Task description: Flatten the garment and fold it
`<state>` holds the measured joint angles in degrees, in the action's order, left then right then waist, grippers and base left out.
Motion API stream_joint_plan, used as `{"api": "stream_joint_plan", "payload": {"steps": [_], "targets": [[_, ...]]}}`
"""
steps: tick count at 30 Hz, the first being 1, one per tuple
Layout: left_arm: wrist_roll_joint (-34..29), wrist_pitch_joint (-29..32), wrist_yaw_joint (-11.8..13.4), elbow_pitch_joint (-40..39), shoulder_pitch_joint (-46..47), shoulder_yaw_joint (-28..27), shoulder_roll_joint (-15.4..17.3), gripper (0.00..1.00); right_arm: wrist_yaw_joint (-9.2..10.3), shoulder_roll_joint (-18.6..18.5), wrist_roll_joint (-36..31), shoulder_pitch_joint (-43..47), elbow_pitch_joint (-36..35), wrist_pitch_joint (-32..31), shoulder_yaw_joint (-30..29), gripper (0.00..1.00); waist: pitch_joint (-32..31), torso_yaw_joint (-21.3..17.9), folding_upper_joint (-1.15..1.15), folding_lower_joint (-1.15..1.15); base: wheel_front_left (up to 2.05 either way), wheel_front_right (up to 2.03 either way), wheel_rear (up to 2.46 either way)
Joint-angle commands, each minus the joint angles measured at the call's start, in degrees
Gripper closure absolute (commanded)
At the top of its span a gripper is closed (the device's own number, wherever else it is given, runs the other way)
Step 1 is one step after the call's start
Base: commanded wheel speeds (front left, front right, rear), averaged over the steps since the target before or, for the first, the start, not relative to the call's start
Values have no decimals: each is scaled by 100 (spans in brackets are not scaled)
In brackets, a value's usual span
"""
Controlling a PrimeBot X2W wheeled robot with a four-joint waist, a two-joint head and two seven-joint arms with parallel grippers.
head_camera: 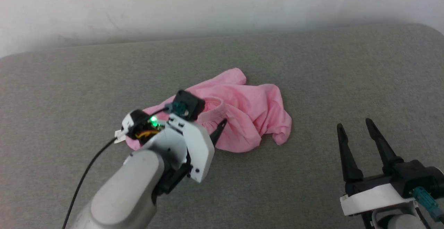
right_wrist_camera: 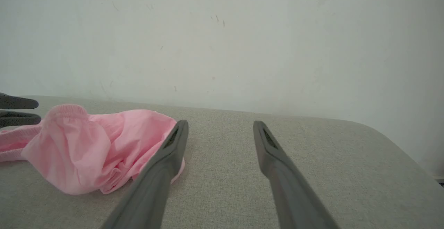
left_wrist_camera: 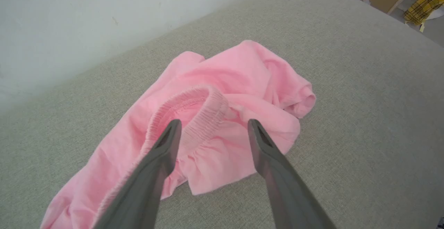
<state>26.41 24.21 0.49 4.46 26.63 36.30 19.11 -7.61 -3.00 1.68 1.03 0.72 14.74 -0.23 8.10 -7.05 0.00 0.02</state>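
The left gripper point(left_wrist_camera: 213, 126), wide open and empty, hangs over the waistband point(left_wrist_camera: 208, 109) of the crumpled pink shorts point(left_wrist_camera: 242, 73). The right gripper point(head_camera: 354, 124), also open and empty, is well apart above the grey padded surface point(head_camera: 312, 66).

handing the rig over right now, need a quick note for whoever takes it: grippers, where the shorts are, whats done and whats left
Left gripper: open, holding nothing, fingers poised either side of the gathered waistband; contact with the cloth cannot be told.
Right gripper: open, empty, raised over the grey padded surface, off to the right of the cloth and apart from it.
Shorts: a crumpled pink heap near the middle of the surface, waistband uppermost.
Done: nothing flattened, no fold made.
Left: grip the waistband, spread the shorts flat, then fold.
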Motion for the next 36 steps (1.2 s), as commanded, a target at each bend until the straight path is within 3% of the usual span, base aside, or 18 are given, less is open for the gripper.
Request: {"api": "stream_joint_plan", "payload": {"steps": [1,9,10,11,15,19,28,33,35,36], "targets": [[-40,102,-35,238,300,15,-68,0,12,13,53,-100,-18,26,-19,0,348,-369,0,-2,0,0,0],[40,231,-310,1120,754,186,-312,0,12,13,121,-146,-7,26,-69,0,463,-428,0,-2,0,0,0],[77,156,-343,1165,761,182,-351,80,12,13,125,-156,-1,26,-76,0,462,-407,0,-2,0,0,0],[98,43,-365,1180,762,168,-380,100,12,13,129,-164,1,26,-85,0,453,-372,0,-2,0,0,0],[110,-378,-320,1122,684,58,-390,100,12,13,121,-144,-5,26,-120,0,371,-217,0,-2,0,0,0],[156,-1086,-41,693,208,-261,-240,100,12,13,67,-40,24,26,-201,0,140,99,0,-2,0,0,0],[677,-1996,787,-812,-2185,-1159,441,100,12,13,-66,214,53,26,-373,0,-377,1032,0,-2,0,0,0],[831,-2129,853,-819,-2999,-1147,530,100,12,13,-81,216,141,26,-315,0,-462,1368,0,-2,0,0,0],[820,-2161,786,-578,-3082,-1042,509,68,12,13,-90,233,219,26,-270,0,-494,1444,0,-2,0,0,0],[774,-2194,753,-426,-3082,-985,507,35,12,13,-90,238,258,26,-250,0,-508,1467,0,-2,0,0,0]]}}
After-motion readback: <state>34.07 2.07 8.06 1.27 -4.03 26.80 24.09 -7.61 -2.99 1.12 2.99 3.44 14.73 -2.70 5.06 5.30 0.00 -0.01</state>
